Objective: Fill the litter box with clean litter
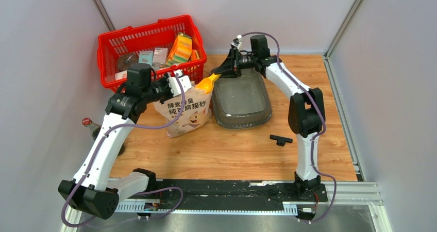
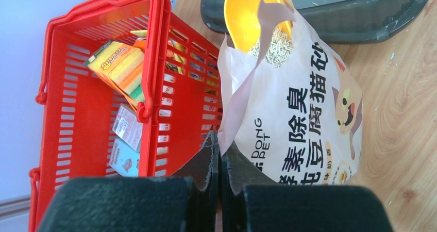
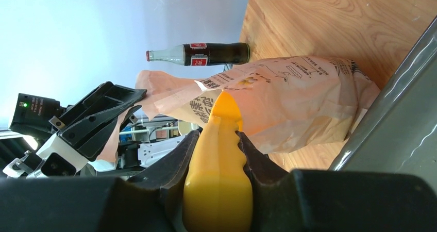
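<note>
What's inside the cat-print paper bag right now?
The bowl of the yellow scoop sits in the open mouth of the bag, over pale litter pellets. How full the bag is below that cannot be seen; its walls cover it.

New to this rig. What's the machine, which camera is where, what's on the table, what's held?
Two robot arms at the near edge of a wooden table, each with a two-finger gripper. One picture looks down from above and behind; the others come from a camera on each wrist. On the table: red basket, paper litter bag, grey litter box, bottle, black T-shaped part. The left gripper pinches the bag's top edge. The right gripper holds a yellow scoop by its handle, bowl at the bag's mouth, where clean litter shows.
</note>
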